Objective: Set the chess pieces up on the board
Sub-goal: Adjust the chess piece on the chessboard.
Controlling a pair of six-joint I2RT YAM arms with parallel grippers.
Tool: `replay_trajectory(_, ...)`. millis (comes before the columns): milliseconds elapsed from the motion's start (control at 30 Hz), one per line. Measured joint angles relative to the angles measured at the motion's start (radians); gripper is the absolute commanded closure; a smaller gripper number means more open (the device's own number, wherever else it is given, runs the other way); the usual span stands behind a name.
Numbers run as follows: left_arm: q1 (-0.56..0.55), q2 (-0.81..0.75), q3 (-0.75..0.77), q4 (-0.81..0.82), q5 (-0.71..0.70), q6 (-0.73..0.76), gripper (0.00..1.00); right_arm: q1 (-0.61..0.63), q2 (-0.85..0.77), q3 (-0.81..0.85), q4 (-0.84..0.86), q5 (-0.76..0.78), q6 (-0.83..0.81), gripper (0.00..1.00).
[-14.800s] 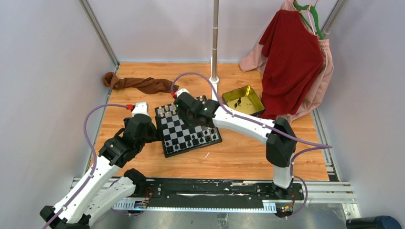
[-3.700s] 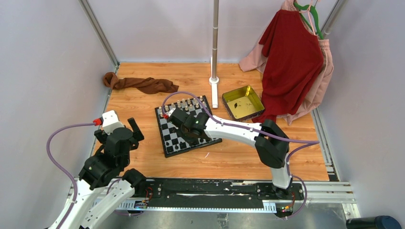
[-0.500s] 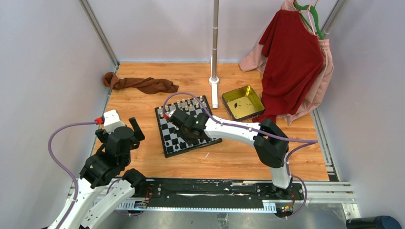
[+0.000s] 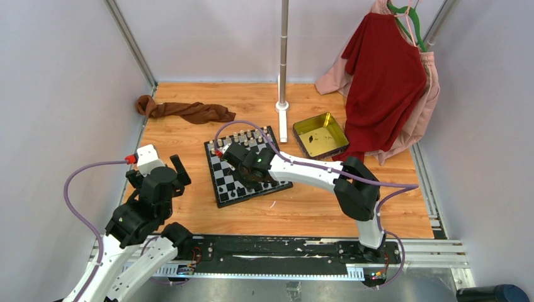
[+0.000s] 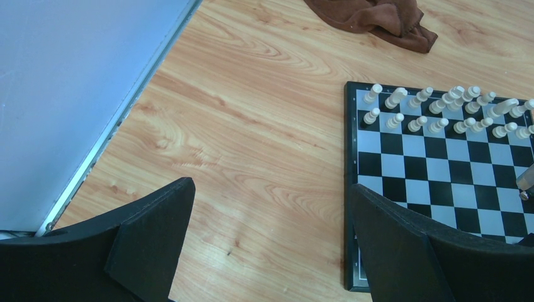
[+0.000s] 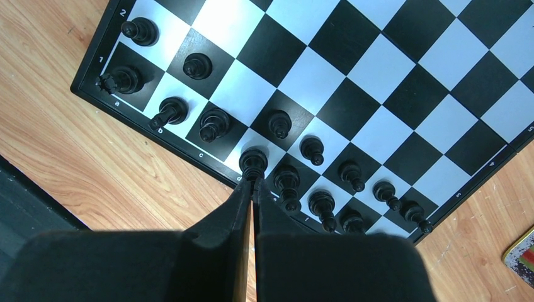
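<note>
My right claw [image 6: 252, 189] is closed to a thin slit. Its tips are right at a small black turned chess piece [image 6: 254, 161] on the near edge row of the small square black-and-white checkered board [image 6: 403, 82]. I cannot tell whether that piece is actually pinched.

My left claw [image 5: 271, 189] hangs wide open and empty over the wooden bench [image 5: 252, 94], just left of the board.

The job looks nearly done to me. The pale cream pieces [image 5: 441, 113] stand in two rows along the far edge, and the black pieces [image 6: 312, 149] fill most of the two near rows. One second-row square above the "c" looks bare, and the pieces at "a" and "b" stand upright.

There are dark specks in the yellow-gold square tin [image 4: 321, 134], too small to identify.

The only writing I can read is the border coordinates: "a", "b", "c" and "1", "2". I see no brand.
</note>
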Motion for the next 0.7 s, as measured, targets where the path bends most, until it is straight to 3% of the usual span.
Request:
replay_trajectory(400, 0.000, 0.004, 0.000, 0.000, 0.000, 0.000, 0.01, -0.001, 0.010, 0.001, 0.000, -0.009, 0.000, 0.99)
replay_trajectory(600, 0.000, 0.006, 0.000, 0.000, 0.000, 0.000, 0.01, -0.002, 0.010, 0.001, 0.000, -0.016, -0.001, 0.77)
replay_trajectory(700, 0.000, 0.006, 0.000, 0.000, 0.000, 0.000, 0.01, -0.002, 0.010, 0.001, 0.000, -0.016, -0.005, 0.73)
